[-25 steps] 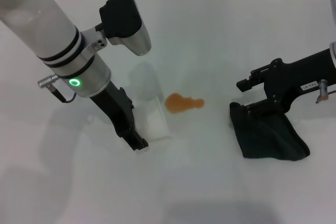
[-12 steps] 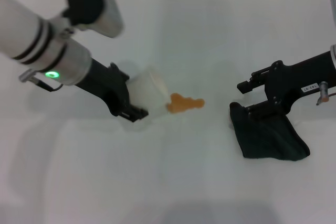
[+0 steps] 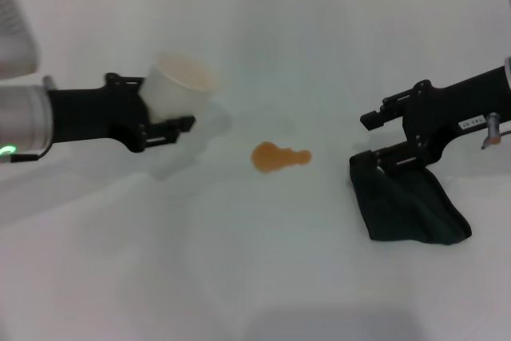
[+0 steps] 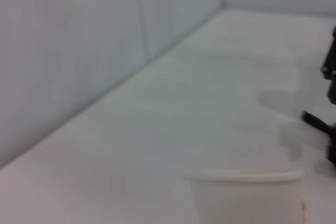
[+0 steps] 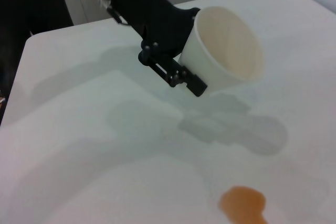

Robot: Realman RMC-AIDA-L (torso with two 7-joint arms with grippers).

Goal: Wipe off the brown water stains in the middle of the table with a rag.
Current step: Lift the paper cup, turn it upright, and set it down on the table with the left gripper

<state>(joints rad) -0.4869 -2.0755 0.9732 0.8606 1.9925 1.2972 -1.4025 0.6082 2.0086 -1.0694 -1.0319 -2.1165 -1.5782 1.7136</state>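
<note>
The brown water stains (image 3: 278, 156) form one orange-brown blotch mid-table, seen also in the right wrist view as the stains (image 5: 244, 203). On the table (image 3: 263, 277) at the right lies the dark rag (image 3: 407, 201). My right gripper (image 3: 377, 138) stands open at the rag's upper left corner, its lower finger hovering above the cloth. My left gripper (image 3: 172, 103) is shut on a white paper cup (image 3: 180, 85), held tilted above the table to the left of the stain. The right wrist view shows that cup (image 5: 226, 51) in the left gripper (image 5: 173, 64), and the left wrist view shows the cup's rim (image 4: 247, 182).
A pale wall (image 4: 79, 51) runs along the table's far edge. The right arm's black link (image 3: 463, 105) reaches in from the right edge and the left arm's forearm (image 3: 72, 117) from the left.
The left gripper has swung the cup up off the table and carried it left, away from the stain. The right gripper has barely moved at the rag.
</note>
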